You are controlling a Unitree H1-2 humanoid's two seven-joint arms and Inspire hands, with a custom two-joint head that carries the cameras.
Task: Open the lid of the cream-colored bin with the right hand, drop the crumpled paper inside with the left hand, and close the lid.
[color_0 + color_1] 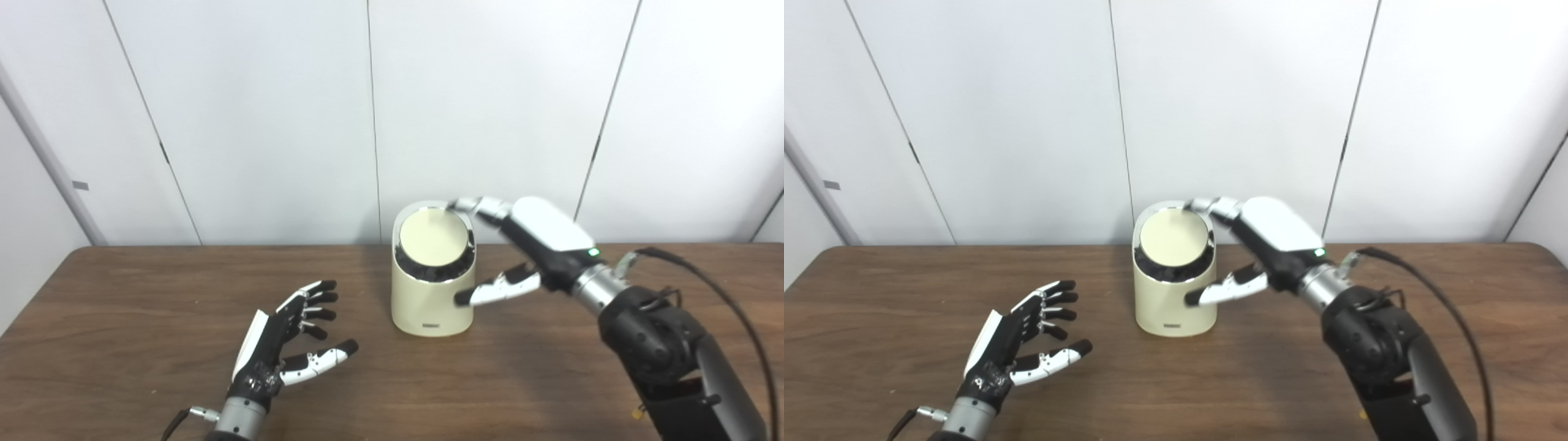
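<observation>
White panels back the brown counter (122, 306); mid-frame, the cream-colored bin (432, 306) sits lid (433, 237) shut, right robot hand (539, 245) spread at its rim after closing it; left robot hand (288, 343) open, empty; no paper visible.

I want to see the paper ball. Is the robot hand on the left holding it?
No. The left robot hand is open above the table, fingers spread with nothing in it, and no paper ball shows anywhere.
</observation>
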